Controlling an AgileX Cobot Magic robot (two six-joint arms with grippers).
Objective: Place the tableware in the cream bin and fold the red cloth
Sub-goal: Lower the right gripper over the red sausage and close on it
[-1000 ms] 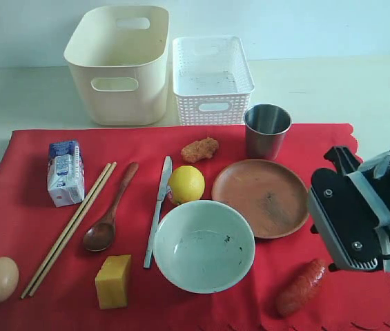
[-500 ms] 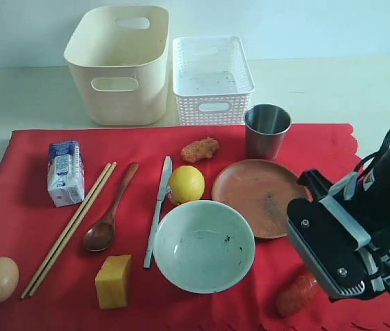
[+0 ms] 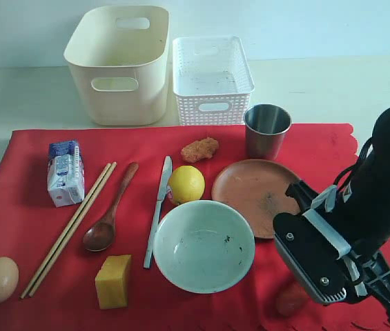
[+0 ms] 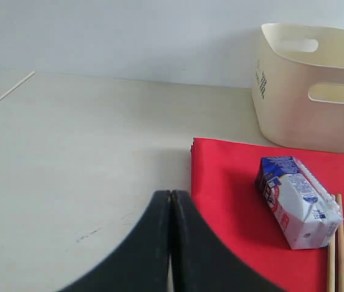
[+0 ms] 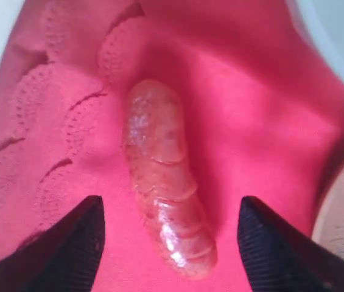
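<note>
Above the near right corner of the red cloth point(image 3: 29, 207), the right gripper point(image 5: 172, 240) has swung in, jaws wide astride the sausage point(image 5: 162, 207), apparently clearing food first; bowl point(image 3: 203, 245) and plate point(image 3: 257, 196) lie unmoved, well apart from the cream bin point(image 3: 119, 65).

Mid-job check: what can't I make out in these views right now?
1. Exterior view: sausage partly hidden behind the right gripper; the right wrist view shows it.
2. Exterior view: that arm covers the brown plate's right rim.
3. Left gripper: outside the exterior view, so its place is unclear.
</note>
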